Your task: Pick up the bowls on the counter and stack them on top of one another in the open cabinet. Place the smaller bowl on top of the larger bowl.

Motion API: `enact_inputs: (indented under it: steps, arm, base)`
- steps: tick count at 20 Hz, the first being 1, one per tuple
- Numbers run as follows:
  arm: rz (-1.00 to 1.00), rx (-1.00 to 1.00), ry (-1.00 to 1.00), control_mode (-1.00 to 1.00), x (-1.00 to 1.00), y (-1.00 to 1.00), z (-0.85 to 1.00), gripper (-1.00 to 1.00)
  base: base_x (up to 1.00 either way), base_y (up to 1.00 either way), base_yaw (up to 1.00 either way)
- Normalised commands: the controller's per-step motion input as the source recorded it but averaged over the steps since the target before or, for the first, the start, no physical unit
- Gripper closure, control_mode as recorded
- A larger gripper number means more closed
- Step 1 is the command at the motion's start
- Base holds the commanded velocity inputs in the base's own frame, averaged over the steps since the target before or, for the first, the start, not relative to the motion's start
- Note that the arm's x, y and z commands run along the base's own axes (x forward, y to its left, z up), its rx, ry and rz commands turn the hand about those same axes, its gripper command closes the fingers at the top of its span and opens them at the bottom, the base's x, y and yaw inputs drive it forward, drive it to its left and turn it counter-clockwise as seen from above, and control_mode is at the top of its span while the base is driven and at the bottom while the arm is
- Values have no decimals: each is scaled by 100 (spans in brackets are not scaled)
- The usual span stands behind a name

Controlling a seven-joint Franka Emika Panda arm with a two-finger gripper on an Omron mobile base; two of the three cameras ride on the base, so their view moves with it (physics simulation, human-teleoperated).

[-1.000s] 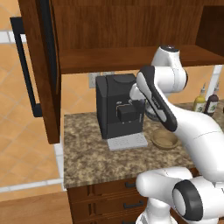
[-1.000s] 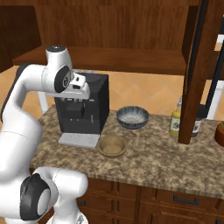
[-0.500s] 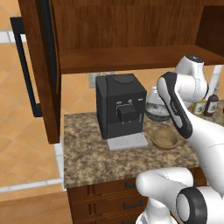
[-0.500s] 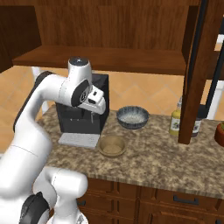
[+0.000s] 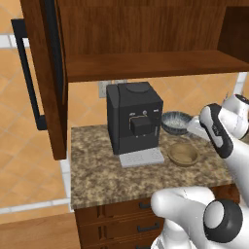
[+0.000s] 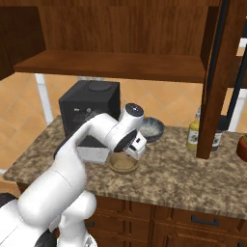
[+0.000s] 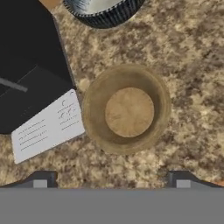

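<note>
The end effector [image 7: 111, 177] hangs over the tabletop [image 7: 192, 65] with its camera looking straight down, its two finger tips spread wide apart and holding nothing. The smaller bowl [image 7: 126, 109], shallow and tan, sits just ahead of the tips near the centre of the hand view, so the open tips appear lined up to straddle its rim. That suggests the arm is poised for a descent onto this bowl.

The larger bowl [image 7: 103, 11], blue-grey with a pale inside, lies at 12 o'clock from the tan one, close but apart. A black coffee machine [image 5: 133, 116] stands at 9 to 10 o'clock of the tan bowl, its pale drip tray [image 7: 47, 127] just beside the rim, which leaves little room on that side for a finger.

Above, the cabinet [image 5: 146, 63] stands open with its shelf bare, ready to receive the stack. Neither bowl has reached it yet. Sauce bottles [image 6: 194, 132] stand well off to the right.
</note>
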Motion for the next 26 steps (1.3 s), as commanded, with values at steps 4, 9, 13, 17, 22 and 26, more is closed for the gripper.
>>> enact_inputs:
  steps: [4, 9, 13, 17, 22, 26]
  arm:
    - [-9, 8, 11, -100, 44, -45, -97, -100]
    - [-6, 6, 2, -100, 34, -18, -72, -100]
    - [-7, 0, 4, -100, 35, -3, -55, -100]
    - [-5, 0, 4, -100, 30, 0, -49, -100]
    - [0, 3, 1, -100, 6, 0, -47, -100]
    - [0, 2, 0, -100, 8, 0, -27, 100]
  base:
    - [0, 0, 0]
    - [0, 0, 0]
    - [0, 0, 0]
    - [0, 0, 0]
    - [0, 0, 0]
    - [0, 0, 0]
